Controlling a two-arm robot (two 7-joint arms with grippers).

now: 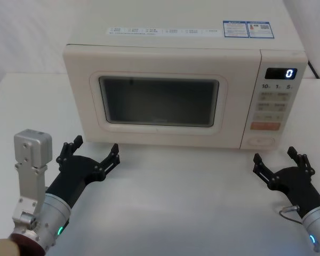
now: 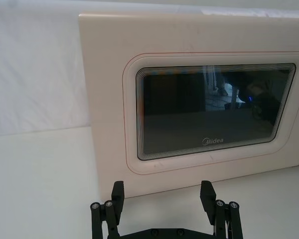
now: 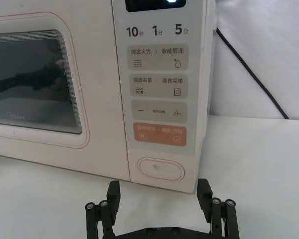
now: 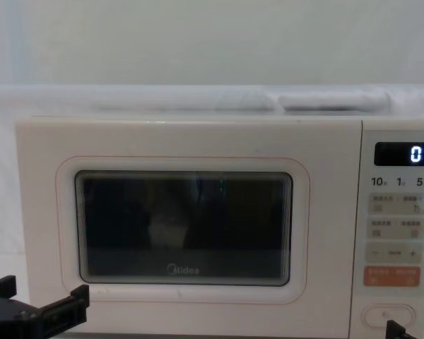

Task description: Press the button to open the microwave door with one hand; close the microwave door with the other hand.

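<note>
The cream microwave stands at the back of the table with the microwave door [image 1: 160, 136] shut flat against its body; the dark window and Midea logo show on the door [image 2: 214, 164] [image 4: 184, 293]. The oval button [image 1: 260, 142] [image 3: 161, 170] [image 4: 388, 315] sits at the foot of the control panel. My left gripper [image 1: 96, 144] [image 2: 162, 191] [image 4: 41, 289] hovers open in front of the door's lower left corner, touching nothing. Just short of the button, my right gripper [image 1: 274, 154] [image 3: 158, 189] is open and holds nothing.
The control panel [image 1: 280, 101] carries a lit display reading 0, small beige keys and an orange key [image 1: 265, 126] above the button. A black cable [image 3: 249, 69] runs down behind the microwave's right side. White table [image 1: 176, 202] stretches between the two arms.
</note>
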